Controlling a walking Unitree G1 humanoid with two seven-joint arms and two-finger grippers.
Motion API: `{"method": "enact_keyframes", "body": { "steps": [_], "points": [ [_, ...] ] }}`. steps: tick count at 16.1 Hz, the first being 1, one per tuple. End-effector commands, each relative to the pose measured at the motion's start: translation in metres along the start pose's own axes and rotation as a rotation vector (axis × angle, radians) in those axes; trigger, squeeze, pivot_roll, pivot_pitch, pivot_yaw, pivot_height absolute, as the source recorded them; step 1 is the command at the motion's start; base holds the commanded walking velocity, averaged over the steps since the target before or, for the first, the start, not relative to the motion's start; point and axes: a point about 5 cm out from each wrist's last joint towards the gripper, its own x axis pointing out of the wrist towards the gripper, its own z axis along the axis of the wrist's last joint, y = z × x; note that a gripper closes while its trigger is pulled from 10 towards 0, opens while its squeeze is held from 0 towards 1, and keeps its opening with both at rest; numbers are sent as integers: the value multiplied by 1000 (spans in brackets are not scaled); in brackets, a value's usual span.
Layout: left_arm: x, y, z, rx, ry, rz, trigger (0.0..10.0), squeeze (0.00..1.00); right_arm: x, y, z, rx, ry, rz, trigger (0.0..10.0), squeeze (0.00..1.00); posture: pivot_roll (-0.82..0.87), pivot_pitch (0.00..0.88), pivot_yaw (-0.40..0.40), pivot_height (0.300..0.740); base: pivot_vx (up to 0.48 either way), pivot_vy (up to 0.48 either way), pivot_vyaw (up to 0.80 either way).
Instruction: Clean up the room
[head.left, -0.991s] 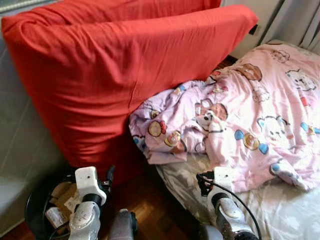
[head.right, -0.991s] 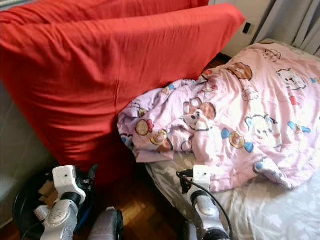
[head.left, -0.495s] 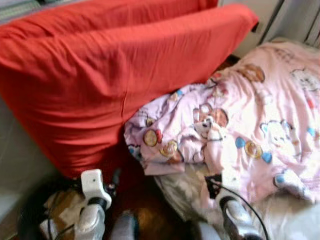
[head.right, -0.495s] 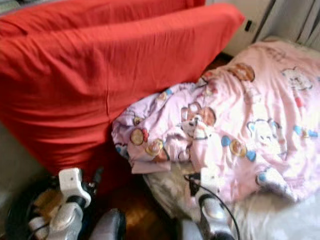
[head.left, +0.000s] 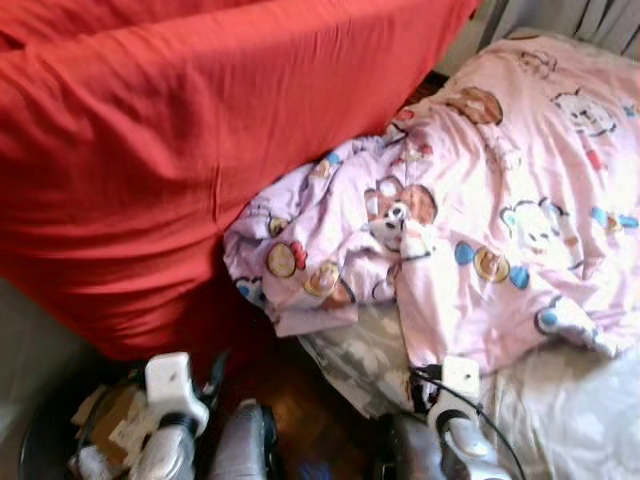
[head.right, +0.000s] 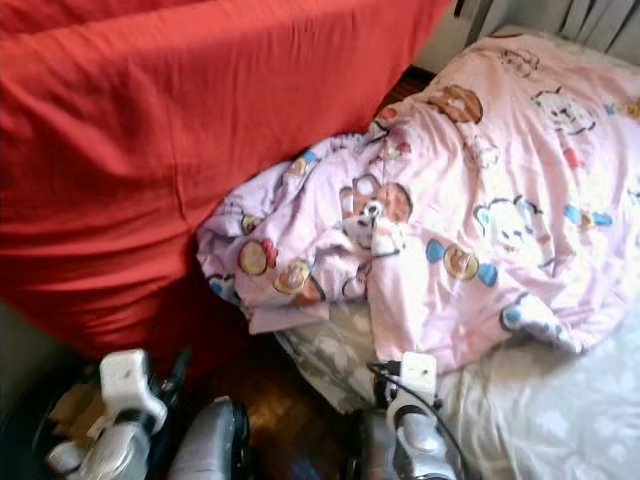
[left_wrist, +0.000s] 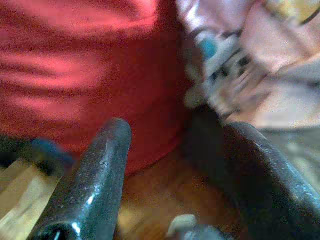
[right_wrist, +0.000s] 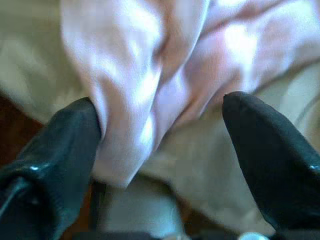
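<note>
Pink cartoon-print blanket, rumpled

I'm looking into a home bedroom: a bed with a pale patterned sheet carries a rumpled pink cartoon-print duvet, whose edge lies between my right jaws. A big red cushion stands ahead of the left jaws, over dark wooden flooring.

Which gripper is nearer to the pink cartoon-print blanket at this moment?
Right. The right gripper is open at the hanging edge of the pink cartoon-print blanket, fingers either side of a fold. The left gripper, also open, is low by the red cushion, farther off.
</note>
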Motion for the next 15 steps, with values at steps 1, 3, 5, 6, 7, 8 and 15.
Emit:
{"method": "enact_keyframes", "body": {
  "steps": [1,3,5,6,7,8,15],
  "points": [
    [-4,1,-5,-2,27,-3,10000,0,-3,-2,-12,4,49,-12,10000,1000,103,283,-4,621,0,0,0],
    [-8,2,-7,3,34,-4,10000,0,-3,8,-10,17,36,59,10000,0,107,290,1,621,0,0,0],
    [-10,2,-7,7,37,-10,10000,0,-3,11,-7,3,22,66,10000,0,108,295,4,621,0,0,0],
    [-11,1,-7,9,36,-12,10000,0,-2,10,-6,-2,17,55,10000,0,110,299,5,621,0,0,0],
    [-12,1,-7,11,35,-15,10000,0,-2,9,-3,-2,5,46,10000,0,111,303,6,621,0,0,0],
    [-13,0,-7,13,35,-17,10000,0,-1,8,0,-3,-11,45,10000,0,112,309,5,621,0,0,0],
    [-27,-6,-8,15,36,-21,10000,0,3,11,20,-1,-100,78,9490,0,121,353,-8,621,0,0,0]
  ]
}}
